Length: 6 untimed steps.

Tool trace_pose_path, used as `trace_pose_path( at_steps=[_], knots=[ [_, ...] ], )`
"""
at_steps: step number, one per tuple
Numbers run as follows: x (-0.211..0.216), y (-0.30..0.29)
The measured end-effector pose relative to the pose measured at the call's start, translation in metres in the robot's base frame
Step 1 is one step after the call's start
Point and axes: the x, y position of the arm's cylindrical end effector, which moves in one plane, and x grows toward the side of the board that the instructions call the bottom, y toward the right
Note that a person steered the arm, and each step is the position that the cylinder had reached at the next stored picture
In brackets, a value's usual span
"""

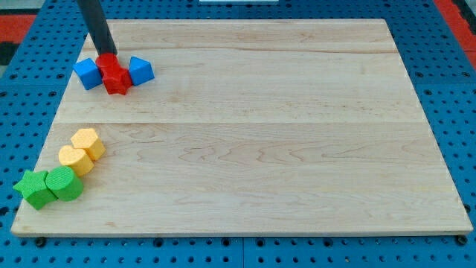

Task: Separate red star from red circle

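Observation:
Two red blocks sit pressed together near the view's top left. The upper one (109, 64) looks like the red circle. The lower one (117, 81) looks like the red star, though their shapes are hard to tell apart. My tip (108, 54) stands at the upper edge of the upper red block, touching it or nearly so. The dark rod rises from there out of the view's top.
A blue block (88, 73) touches the red pair on the left and another blue block (140, 70) on the right. Two yellow blocks (82, 150) and two green blocks (49, 186) lie at the wooden board's (260, 149) bottom left corner.

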Motion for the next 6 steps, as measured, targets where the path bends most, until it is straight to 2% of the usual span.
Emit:
trace_pose_path(
  at_steps=[2,4,5,6],
  knots=[
    [0.046,0.01],
    [0.099,0.051],
    [0.1,0.065],
    [0.081,0.026]
  ],
)
